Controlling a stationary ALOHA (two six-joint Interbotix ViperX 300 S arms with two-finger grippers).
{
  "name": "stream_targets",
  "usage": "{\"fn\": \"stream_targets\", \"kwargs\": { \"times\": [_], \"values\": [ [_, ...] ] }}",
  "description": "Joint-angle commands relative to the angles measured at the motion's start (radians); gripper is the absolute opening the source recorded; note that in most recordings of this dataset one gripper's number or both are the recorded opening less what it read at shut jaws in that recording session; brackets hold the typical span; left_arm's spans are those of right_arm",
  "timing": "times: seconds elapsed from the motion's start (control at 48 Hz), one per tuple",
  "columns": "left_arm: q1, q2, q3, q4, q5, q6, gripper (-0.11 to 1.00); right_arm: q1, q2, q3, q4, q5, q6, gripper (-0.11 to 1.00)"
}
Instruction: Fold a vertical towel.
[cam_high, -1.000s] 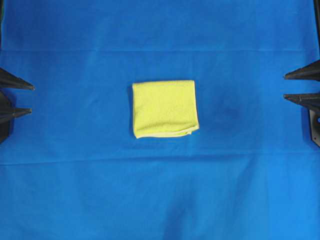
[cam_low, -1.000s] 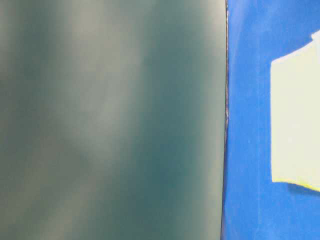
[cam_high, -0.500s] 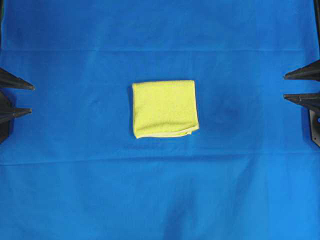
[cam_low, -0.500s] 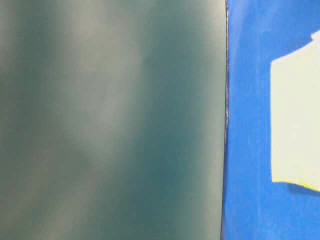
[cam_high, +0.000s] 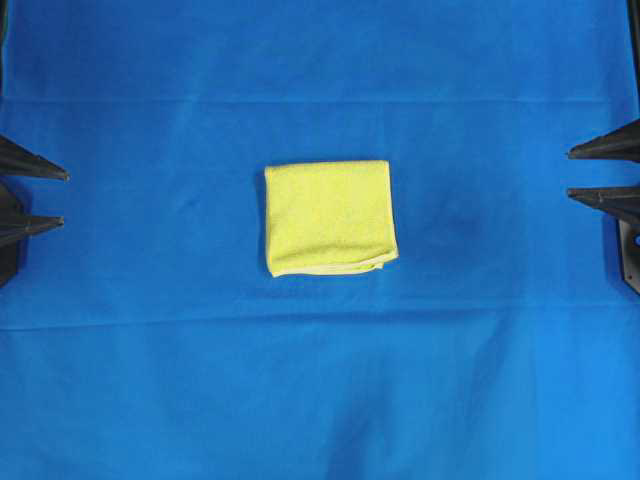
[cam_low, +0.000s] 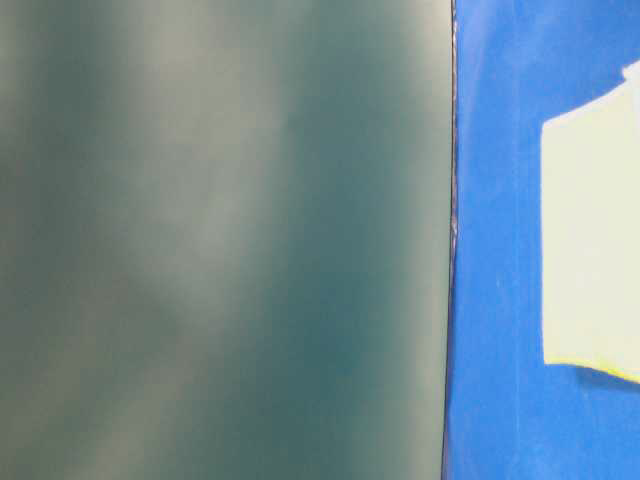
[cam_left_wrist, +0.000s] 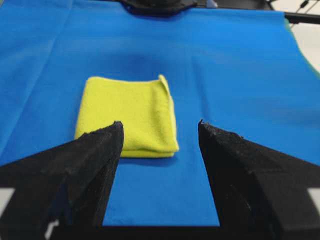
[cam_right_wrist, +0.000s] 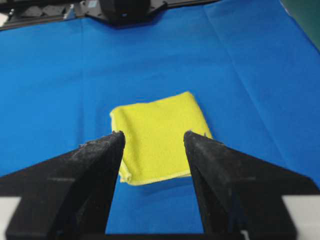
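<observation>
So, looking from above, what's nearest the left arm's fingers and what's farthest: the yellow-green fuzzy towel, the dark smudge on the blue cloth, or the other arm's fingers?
Starting from the left arm's fingers:
1. Yellow-green fuzzy towel, mid-table.
2. Dark smudge, just right of the towel.
3. Right arm's fingers, at the far right edge.

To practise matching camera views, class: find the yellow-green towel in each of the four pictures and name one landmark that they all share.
Overhead: the towel lies folded at the centre.
Table-level: a pale slice of it at the right edge.
Left wrist: upper left of centre, beyond the open left gripper.
Right wrist: centre, beyond the open right gripper.
Shared landmark: the blue cloth under it.
</observation>
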Motion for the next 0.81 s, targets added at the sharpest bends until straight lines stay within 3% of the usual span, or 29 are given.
{"fn": "stream_targets", "kwargs": {
  "times": [0.0, 0.792],
  "values": [
    [0.003, 0.009, -0.015, 0.002, -0.006, -0.002, 0.58, -0.002, 0.009, -0.012, 0.002, -0.009, 0.002, 0.57],
    [0.003, 0.008, -0.015, 0.000, -0.006, -0.002, 0.58, -0.002, 0.011, -0.012, 0.002, 0.000, 0.002, 0.57]
  ]
}}
